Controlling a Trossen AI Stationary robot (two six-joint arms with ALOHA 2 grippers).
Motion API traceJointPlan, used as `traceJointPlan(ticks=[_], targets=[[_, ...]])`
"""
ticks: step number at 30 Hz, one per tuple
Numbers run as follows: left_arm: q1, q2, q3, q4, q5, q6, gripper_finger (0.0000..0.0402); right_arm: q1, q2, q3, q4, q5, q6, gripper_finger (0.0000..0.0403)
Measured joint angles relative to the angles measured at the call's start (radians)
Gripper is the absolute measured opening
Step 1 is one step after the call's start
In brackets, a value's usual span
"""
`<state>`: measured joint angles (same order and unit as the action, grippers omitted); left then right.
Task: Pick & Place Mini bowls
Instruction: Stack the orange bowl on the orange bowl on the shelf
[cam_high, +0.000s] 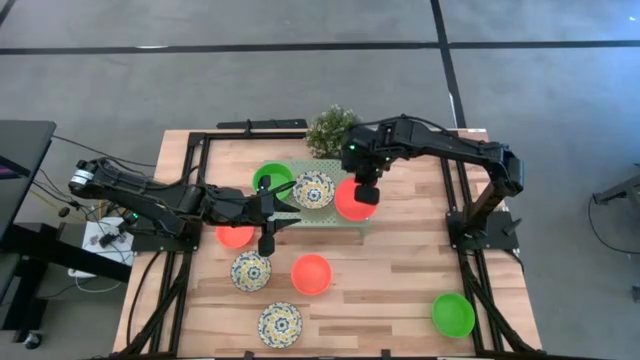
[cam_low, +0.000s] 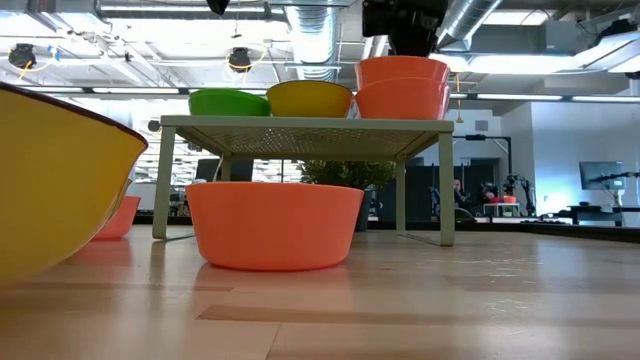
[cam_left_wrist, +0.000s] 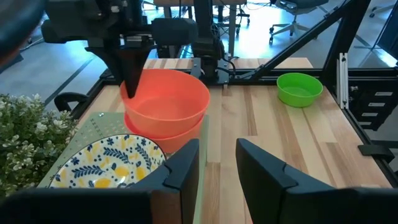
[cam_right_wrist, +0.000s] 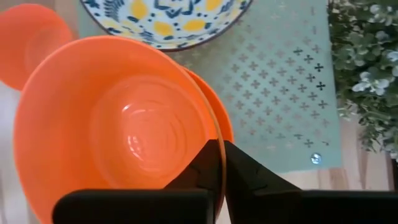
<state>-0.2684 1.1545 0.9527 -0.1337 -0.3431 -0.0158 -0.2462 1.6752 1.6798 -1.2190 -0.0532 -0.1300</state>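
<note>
My right gripper (cam_high: 366, 193) (cam_right_wrist: 222, 155) reaches down onto the pale green perforated platform (cam_high: 300, 212) and is shut on the upper of two nested orange-red mini bowls (cam_low: 402, 72). A patterned bowl (cam_high: 313, 190) and a green bowl (cam_high: 272, 180) also stand on the platform. My left gripper (cam_high: 285, 214) (cam_left_wrist: 217, 155) hangs open at the platform's near-left side, pointing toward the table's right, and holds nothing. On the table stand two orange bowls (cam_high: 235, 236) (cam_high: 311, 273), two patterned bowls (cam_high: 250, 270) (cam_high: 280, 324) and a green bowl (cam_high: 452, 314). My right gripper pinches the upper orange bowl's rim (cam_right_wrist: 217, 138), one finger (cam_right_wrist: 202, 168) inside the bowl and one (cam_right_wrist: 249, 177) outside. The fingers come from above, pointing down. The bowl sits upright, nested in the lower orange bowl (cam_right_wrist: 225, 121) on the platform.
A small bushy plant (cam_high: 331, 130) stands just behind the platform's far edge, close to the right arm. Black frame rails (cam_high: 468, 230) run along the table's left and right sides. Bare wood lies between the platform and the green bowl at the near right.
</note>
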Motion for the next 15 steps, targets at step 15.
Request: traceJointPlan(ticks=[15], targets=[[0.000, 0.000, 0.000, 0.000, 0.000, 0.000, 0.0108, 0.003, 0.000, -0.045, 0.016, -0.003, -0.037, 0.0041]])
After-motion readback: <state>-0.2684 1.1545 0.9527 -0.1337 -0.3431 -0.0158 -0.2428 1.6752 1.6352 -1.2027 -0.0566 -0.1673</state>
